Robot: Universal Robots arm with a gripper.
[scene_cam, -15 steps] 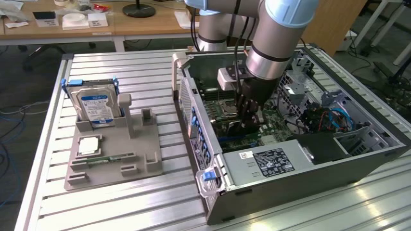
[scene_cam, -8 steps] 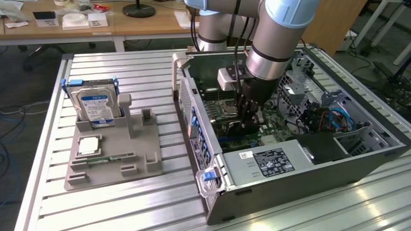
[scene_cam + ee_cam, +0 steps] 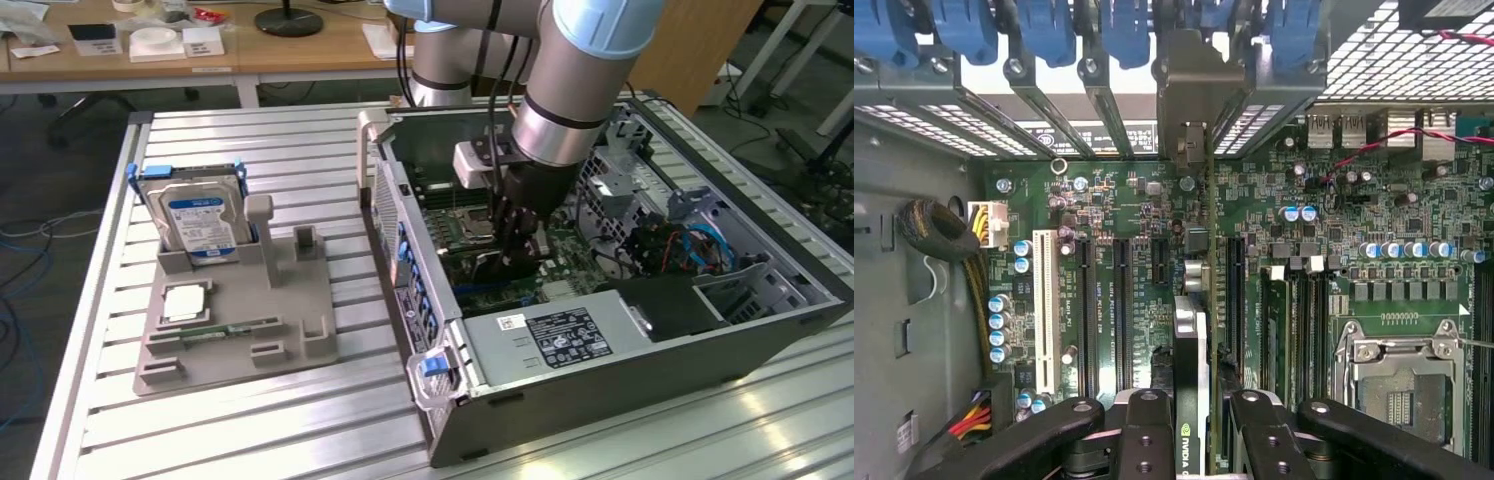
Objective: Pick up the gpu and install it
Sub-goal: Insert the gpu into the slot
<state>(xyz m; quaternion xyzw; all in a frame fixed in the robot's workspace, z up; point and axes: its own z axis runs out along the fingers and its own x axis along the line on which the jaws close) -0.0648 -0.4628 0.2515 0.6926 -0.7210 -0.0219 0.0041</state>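
1. Gripper clenched on the gpu, held edge-on above the motherboard.
2. Arm reaches into the open computer case; hard drive stands in its holder.

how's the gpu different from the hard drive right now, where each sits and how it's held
The gpu is inside the open computer case, edge-on above the motherboard between the hand's black fingers. The hard drive stands outside the case in the grey holder on the table, with nothing gripping it. The gpu shows a black shroud and green board edge; the hard drive is silver with a blue label. Both stand on edge.
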